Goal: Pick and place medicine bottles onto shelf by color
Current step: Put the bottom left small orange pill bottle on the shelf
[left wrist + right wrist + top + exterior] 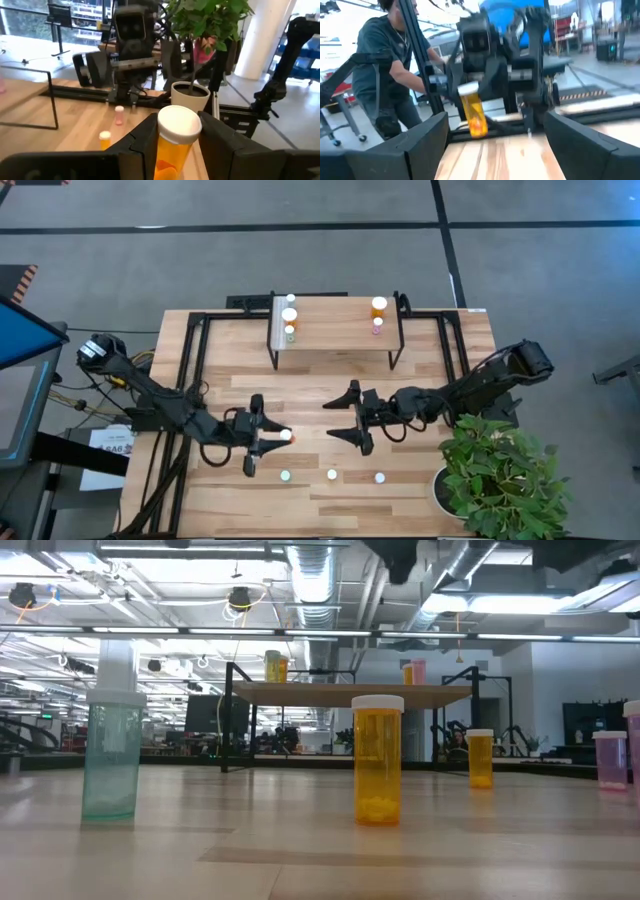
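I hold an orange bottle (172,145) in my left pincer (268,437). My two dark fingers (227,145) press on its sides, and its white cap (180,122) sticks up between them. From above, this pincer is over the near left part of the table (320,395), and the white cap shows at its tip. My right pincer (352,418) is near the middle of the table, to the right of the left one, and its fingers (420,145) are spread wide apart with nothing between them. It looks straight at my left pincer and the orange bottle (475,112) it holds. The shelf (335,320) stands at the far side of the table. On its left end three bottles (290,315) stand in a short row, and on its right end there are two bottles (378,313), one orange with a white cap. Three more bottles (332,475) with white caps stand in a line near the front edge of the table. A green plant (495,470) in a white pot sits at the near right corner. A person (385,70) in a dark shirt stands beyond the table.
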Robot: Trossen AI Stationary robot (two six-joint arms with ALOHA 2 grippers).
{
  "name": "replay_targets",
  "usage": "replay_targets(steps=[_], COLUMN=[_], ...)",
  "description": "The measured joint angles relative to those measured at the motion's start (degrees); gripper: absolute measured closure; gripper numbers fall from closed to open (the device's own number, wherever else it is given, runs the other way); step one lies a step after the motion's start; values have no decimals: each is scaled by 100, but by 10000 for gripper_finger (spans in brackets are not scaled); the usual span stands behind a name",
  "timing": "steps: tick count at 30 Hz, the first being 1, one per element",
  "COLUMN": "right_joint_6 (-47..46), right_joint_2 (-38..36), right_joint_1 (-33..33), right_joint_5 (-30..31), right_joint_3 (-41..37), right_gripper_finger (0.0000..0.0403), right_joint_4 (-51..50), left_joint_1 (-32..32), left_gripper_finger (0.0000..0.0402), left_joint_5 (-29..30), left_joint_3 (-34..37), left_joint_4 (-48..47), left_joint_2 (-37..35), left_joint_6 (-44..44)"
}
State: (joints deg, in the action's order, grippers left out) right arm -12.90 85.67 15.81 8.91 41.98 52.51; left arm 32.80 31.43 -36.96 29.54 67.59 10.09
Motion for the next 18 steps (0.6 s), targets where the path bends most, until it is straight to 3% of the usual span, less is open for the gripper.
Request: replay_targets(steps=[5, 18], right_joint_6=[418, 586], right_joint_2=[433, 1432], right_joint_1=[162, 204], right_joint_5=[-4, -109], right_joint_3=[438, 1666], right_gripper_finger=[59, 66], right_joint_4=[-175, -964], left_joint_1=[253, 395], left_gripper_finger=[297, 297], left_joint_5=[397, 388], left_joint_3=[349, 356], left_joint_4=[557, 419], left_joint_2=[0, 0], left_joint_6=[172, 404])
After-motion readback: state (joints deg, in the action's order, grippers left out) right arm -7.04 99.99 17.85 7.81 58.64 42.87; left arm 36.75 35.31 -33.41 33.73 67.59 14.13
